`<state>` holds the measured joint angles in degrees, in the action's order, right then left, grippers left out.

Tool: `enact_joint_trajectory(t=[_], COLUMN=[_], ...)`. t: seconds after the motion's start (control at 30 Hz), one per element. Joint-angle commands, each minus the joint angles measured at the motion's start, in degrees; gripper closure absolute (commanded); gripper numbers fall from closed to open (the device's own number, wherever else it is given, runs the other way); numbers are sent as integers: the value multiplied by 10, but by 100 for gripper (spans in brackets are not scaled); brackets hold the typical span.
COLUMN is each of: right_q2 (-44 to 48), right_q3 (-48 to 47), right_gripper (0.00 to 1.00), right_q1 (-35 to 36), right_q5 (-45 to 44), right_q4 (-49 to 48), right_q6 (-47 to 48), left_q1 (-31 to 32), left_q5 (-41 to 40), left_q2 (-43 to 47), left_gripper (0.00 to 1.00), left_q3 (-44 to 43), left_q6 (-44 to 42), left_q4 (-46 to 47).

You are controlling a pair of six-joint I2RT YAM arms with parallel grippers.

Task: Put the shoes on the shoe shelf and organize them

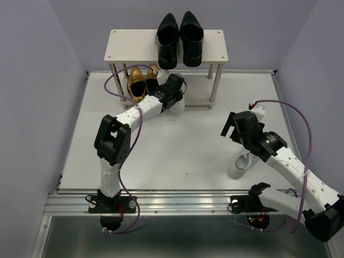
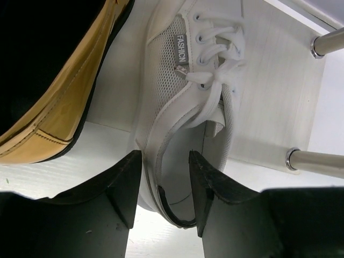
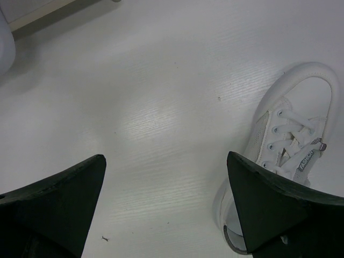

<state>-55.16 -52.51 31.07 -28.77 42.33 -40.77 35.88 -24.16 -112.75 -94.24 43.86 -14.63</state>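
Five of six shoes sit on the shoe shelf [image 1: 129,43]: black dress shoes [image 1: 179,37] on top, gold loafers [image 1: 141,81] lower left, and beside them one white sneaker [image 2: 183,97], long axis near-to-far, toe far. The left gripper [image 2: 164,161] stands slack astride its heel rim. The other sneaker [image 3: 290,140] lies on the table [image 1: 177,150] near right, toe far, under the spread right gripper [image 3: 165,158]

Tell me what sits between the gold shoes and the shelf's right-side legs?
A white sneaker, on the lower board beside the gold loafer. The left wrist view shows it, the left arm's fingers astride its heel rim.
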Motion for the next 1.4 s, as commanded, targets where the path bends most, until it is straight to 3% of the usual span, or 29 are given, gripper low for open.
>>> enact_joint_trajectory(t=[0.0,0.43,0.6,0.8,0.87,0.9,0.97,1.0,1.1,1.13,1.27,1.37], right_q2=[19,15,-4,-21,-29,-33,-43,-48,-60,-63,-93,-146], right_q3=[-4,34,72,122,133,137,144,144,125,118,59,-5], right_gripper=[0,0,0,4,10,21,32,51,83,99,99,99], right_q1=[-4,-4,-4,-4,-4,-4,-4,-4,-4,-4,31,107], right_q5=[-4,32,58,98,105,108,122,128,136,137,138,101], right_q4=[23,106,116,65,49,43,15,-1,-21,-35,-59,-59], right_q6=[-16,-116,-162,-178,-178,-172,-162,-143,-111,-79,2,55], left_q1=[1,38,53,71,80,82,92,96,112,117,138,145], left_q5=[-4,-4,-7,-6,-6,-6,-4,-4,-5,-7,-9,-11], left_q2=[28,108,126,134,142,146,160,172,192,209,263,316], left_gripper=[48,48,27,25,25,25,25,26,26,26,26,26], left_q3=[-12,71,91,108,121,128,148,155,185,200,250,295], left_q6=[-7,-40,-56,-65,-65,-64,-62,-61,-54,-46,-26,-5], left_q4=[9,19,20,19,20,19,19,19,14,6,-8,-26])
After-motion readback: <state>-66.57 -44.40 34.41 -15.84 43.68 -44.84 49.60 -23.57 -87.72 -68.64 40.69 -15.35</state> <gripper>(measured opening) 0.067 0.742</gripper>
